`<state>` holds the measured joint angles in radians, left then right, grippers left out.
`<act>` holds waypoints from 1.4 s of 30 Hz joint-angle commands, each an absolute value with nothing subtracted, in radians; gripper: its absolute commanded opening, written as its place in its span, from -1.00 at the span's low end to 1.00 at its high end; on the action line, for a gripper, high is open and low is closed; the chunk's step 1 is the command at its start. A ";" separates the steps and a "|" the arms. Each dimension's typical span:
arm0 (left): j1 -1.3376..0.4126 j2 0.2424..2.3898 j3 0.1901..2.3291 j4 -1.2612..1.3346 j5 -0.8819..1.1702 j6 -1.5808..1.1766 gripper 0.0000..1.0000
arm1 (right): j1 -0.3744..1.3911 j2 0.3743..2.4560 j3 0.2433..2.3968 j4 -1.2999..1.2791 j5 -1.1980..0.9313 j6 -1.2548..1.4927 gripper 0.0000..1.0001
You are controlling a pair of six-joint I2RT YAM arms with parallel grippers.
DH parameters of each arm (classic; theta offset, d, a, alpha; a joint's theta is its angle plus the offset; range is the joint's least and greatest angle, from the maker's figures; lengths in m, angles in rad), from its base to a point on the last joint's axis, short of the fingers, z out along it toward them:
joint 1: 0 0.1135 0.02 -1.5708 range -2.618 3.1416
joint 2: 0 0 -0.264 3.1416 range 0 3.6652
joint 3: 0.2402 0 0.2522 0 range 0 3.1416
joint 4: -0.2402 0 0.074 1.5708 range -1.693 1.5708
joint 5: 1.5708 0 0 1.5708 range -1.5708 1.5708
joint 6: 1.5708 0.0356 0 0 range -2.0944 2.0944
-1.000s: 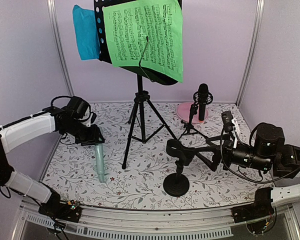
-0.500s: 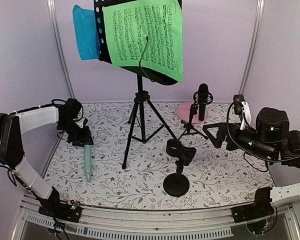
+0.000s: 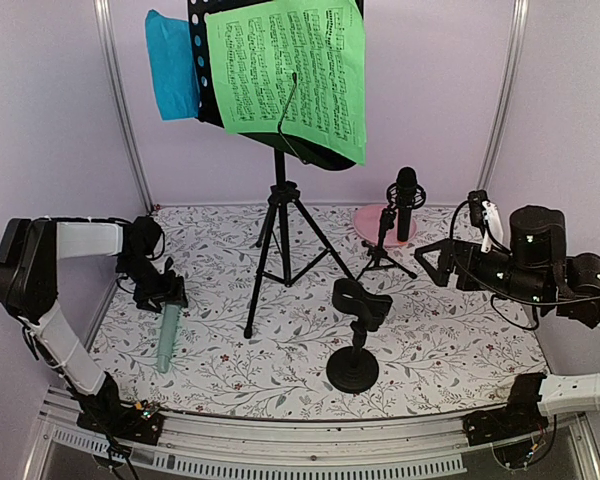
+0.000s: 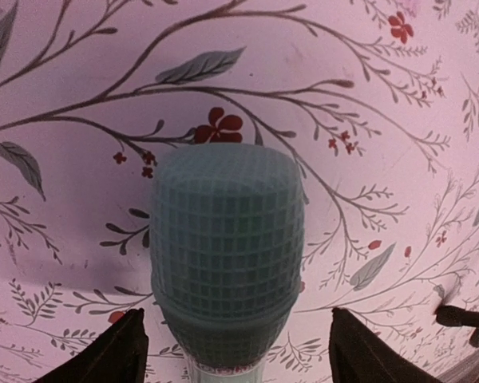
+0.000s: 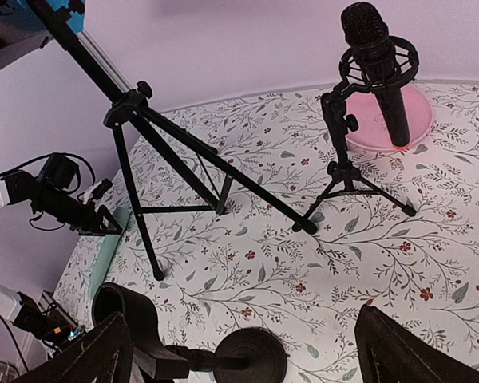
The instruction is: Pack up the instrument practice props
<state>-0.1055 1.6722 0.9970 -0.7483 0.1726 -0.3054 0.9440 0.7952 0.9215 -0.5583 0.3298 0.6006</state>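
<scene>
Microphone (image 3: 167, 338), mint-green and mesh-headed, lies at 8 o'clock on the floral counter (image 3: 280, 350) in the top view, with the left hand (image 3: 165, 298) at its 12 o'clock end. Left wrist: the fingers (image 4: 112, 355) stand apart, flanking it. Right wrist: the right hand (image 5: 243, 319) is spread wide, holding nothing; the black microphone (image 5: 375, 56) stands at 1 o'clock.

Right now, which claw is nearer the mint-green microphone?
Left. The left claw sits astride the microphone at its head end; the right claw hangs far off on the opposite side.

walls (image 3: 50, 120): plain lilac | table (image 3: 280, 360): floral cloth | corner posts (image 3: 123, 110): metal
</scene>
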 commanded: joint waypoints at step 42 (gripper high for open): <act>-1.259 1.368 0.608 0.508 0.086 -0.017 0.71 | 0.938 0.564 0.648 -0.421 0.442 0.603 0.98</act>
<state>-1.2026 1.2354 0.6109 0.2169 0.1410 -0.0582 0.9413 0.5686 0.6605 -0.4465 0.4355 0.5686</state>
